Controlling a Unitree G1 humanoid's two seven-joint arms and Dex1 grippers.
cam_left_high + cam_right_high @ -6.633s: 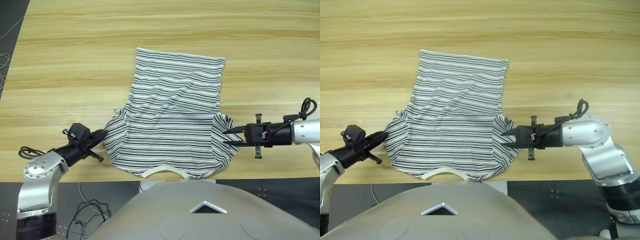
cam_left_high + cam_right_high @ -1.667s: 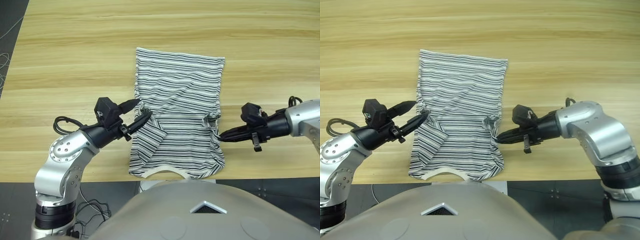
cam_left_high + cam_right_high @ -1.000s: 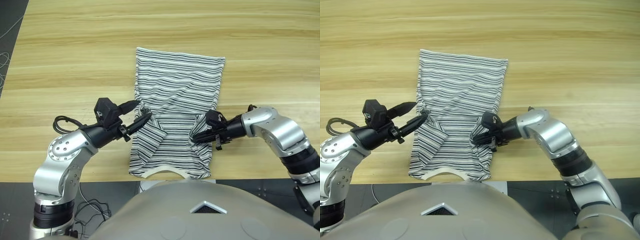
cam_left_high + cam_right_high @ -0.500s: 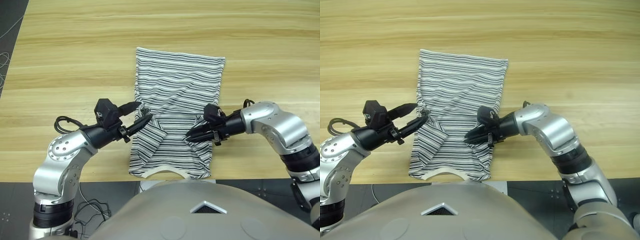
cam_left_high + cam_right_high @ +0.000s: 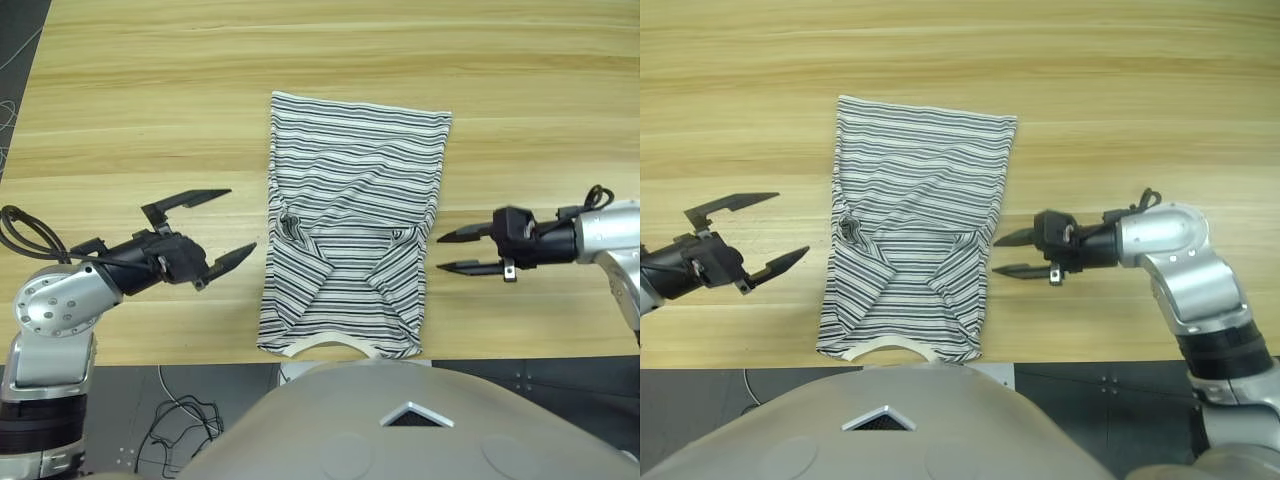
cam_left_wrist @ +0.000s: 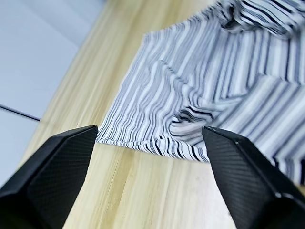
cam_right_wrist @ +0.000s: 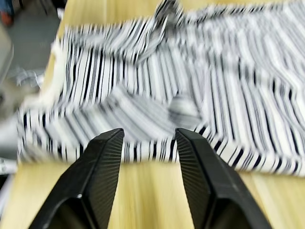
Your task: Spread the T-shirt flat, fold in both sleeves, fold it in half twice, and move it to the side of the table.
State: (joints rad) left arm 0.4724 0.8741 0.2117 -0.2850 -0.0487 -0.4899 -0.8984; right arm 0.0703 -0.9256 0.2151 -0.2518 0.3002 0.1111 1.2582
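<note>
One risk noted: the folded-in sleeves lie loose on the T-shirt, mid-way across the desk, collar at the near edge. A single-layer pinch would drag them open. Count: one T-shirt, two arms, left jaws and right jaws both spread, empty, flanking it.

T-shirt: black-and-white stripes | flat on table, collar at near edge | both sleeves folded inward over body, left one seemingly bunched
</note>
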